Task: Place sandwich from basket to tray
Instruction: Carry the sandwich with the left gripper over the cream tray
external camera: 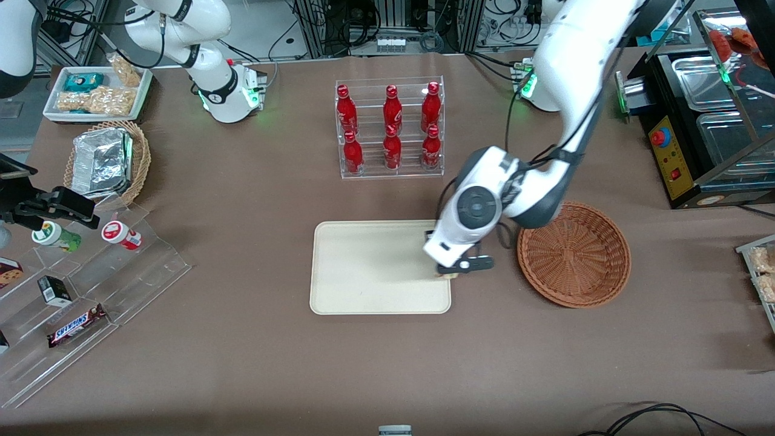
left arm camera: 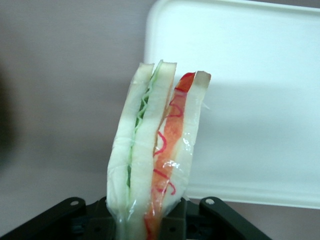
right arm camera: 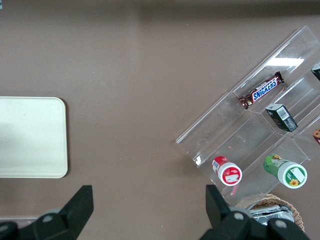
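The sandwich [left arm camera: 152, 165] stands on end in the claw [left arm camera: 150, 227], clamped at its lower end, with its layered edge facing the wrist camera: white bread slices, a green filling in one seam and a red one in the next (clear wrap glints over both). The claw's fingers are closed onto the wedge from both sides. In the front view only a small tan bit of the sandwich [external camera: 446, 275] peeks out under the claw [external camera: 463, 265], which hangs over the tray's edge on the basket side, about midway along.

The tray [external camera: 369, 266] lies flat on the brown desk [external camera: 387, 363], cream and bare. Just beside it, toward the working arm's end, sits the basket [external camera: 574, 254], round, reddish-brown wicker, with nothing in it; part of its rim is hidden by the arm. Tray and basket lie near each other but apart.

Farther from the camera than the tray, a clear rack [external camera: 390, 127] holds six red bottles in two rows. Toward the parked arm's end, a stepped clear stand [external camera: 91, 290] carries a Snickers bar [external camera: 77, 325], a small dark box and two little tubs, and farther from the camera sits a tan basket with a foil container [external camera: 103, 162].
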